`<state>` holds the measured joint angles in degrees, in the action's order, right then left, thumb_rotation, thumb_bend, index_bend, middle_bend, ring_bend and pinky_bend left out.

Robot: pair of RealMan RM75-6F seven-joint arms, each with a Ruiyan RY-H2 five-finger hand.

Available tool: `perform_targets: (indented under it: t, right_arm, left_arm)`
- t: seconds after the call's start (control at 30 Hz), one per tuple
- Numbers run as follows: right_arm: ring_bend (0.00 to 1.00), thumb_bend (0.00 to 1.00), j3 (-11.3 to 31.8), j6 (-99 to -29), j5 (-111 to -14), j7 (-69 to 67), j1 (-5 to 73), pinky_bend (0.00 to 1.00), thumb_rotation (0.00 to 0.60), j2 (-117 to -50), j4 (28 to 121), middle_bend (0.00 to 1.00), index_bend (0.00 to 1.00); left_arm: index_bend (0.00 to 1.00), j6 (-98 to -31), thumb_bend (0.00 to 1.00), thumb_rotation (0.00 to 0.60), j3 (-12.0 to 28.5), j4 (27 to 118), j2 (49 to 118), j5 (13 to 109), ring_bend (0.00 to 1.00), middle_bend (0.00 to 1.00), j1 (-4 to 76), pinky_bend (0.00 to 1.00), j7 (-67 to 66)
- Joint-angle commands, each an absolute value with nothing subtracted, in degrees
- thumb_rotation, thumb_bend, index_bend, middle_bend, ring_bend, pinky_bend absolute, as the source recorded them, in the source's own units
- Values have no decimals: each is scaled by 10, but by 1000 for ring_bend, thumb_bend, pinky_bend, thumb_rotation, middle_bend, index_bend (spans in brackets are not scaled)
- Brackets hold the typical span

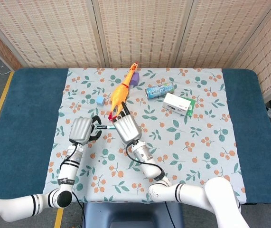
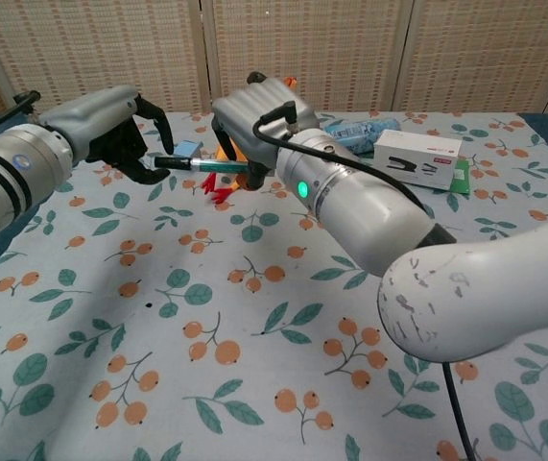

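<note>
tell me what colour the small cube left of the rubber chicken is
Light blue cube, clearest in the head view.

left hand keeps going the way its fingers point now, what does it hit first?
Most likely the pen that the right hand holds out level. The left hand has its fingers curled around the pen's near tip, about touching; depth is unclear. Beyond that: the right hand itself.

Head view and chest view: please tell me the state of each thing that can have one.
Pen: held level above the cloth by the right hand.
Right hand: grips the pen.
Left hand: fingers curled around the pen's free tip; contact cannot be told.
Rubber chicken: lying flat.
Can: lying on its side.
White box: closed, lying flat.
</note>
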<state>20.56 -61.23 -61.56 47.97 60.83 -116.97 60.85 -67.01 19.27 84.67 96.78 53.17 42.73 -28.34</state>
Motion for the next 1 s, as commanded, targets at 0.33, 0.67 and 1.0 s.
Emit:
perform_targets:
  t: [0.33, 0.67, 1.0]
  right_arm:
    - [328, 377, 206, -615, -614, 478, 610, 8, 600, -1176, 609, 718, 796]
    - [328, 376, 207, -615, -614, 476, 613, 8, 600, -1182, 606, 718, 796]
    - [328, 376, 206, -614, -615, 473, 612, 8, 600, -1181, 606, 718, 796]
  left_arm:
    - [505, -670, 290, 600, 194, 840, 976, 534, 759, 957, 431, 898, -266]
    - [507, -665, 308, 600, 190, 840, 972, 526, 759, 956, 435, 898, -272]
    - [511, -655, 321, 600, 183, 844, 960, 520, 759, 957, 438, 897, -280]
